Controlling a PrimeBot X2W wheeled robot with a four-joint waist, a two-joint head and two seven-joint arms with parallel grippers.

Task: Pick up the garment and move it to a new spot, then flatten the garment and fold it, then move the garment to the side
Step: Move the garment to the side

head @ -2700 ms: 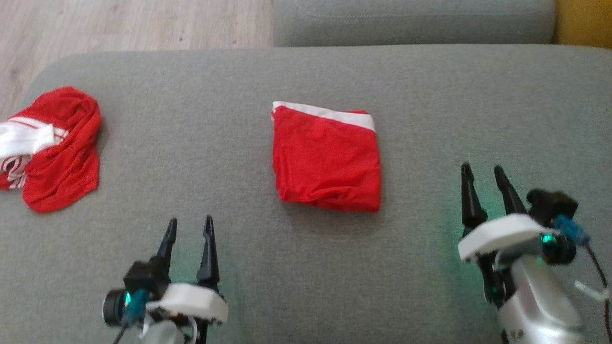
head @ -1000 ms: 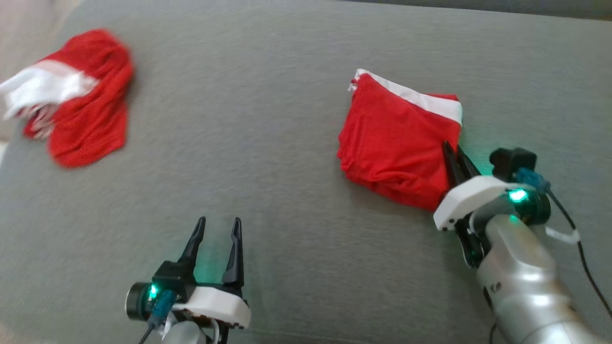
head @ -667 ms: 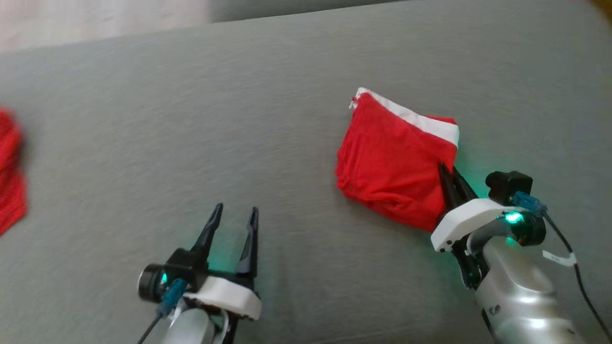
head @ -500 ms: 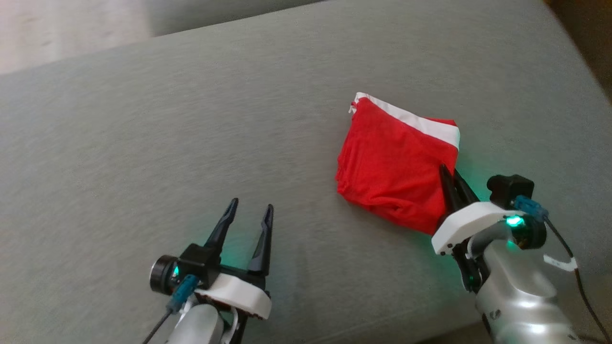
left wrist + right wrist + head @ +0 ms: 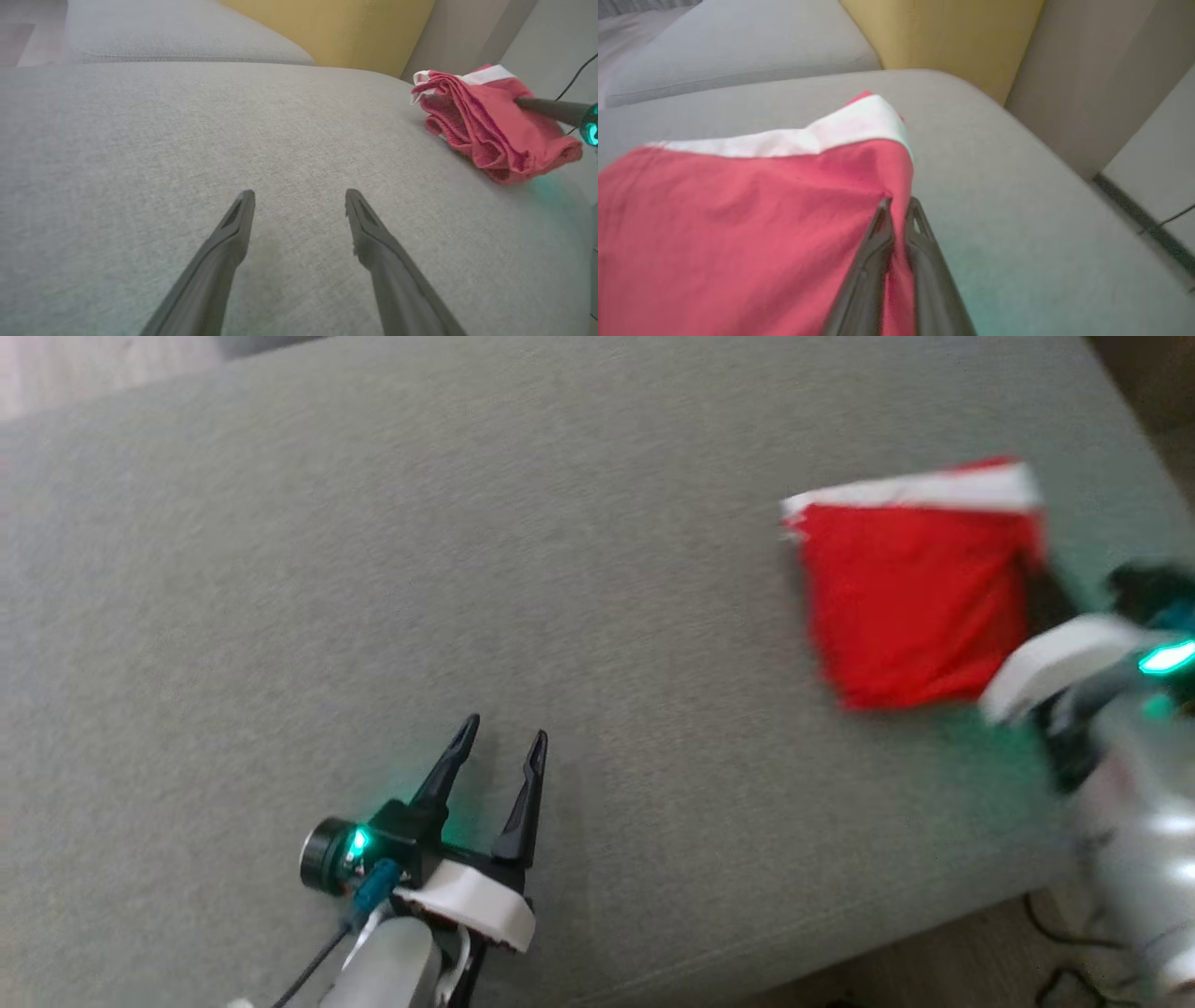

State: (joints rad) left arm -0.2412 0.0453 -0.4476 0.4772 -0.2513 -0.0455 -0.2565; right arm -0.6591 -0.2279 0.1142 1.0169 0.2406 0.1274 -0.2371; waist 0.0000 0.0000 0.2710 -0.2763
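Grey seat cushion (image 5: 373, 569): lying flat, spanning the foreground. Second grey cushion (image 5: 163, 32): sitting just behind it. Yellow upholstery (image 5: 355, 28): standing beyond both.

Looks like a home, most likely a living room. Big soft grey sofa seat (image 5: 373, 569) right under the left gripper (image 5: 505, 728). One more grey sofa cushion (image 5: 177, 37) far ahead of its fingers (image 5: 224, 252). Yellow padded piece (image 5: 336, 28) past that, ahead and a bit to the right. Pale bare floor (image 5: 84, 369) far ahead and to the left, beyond the seat's edge.
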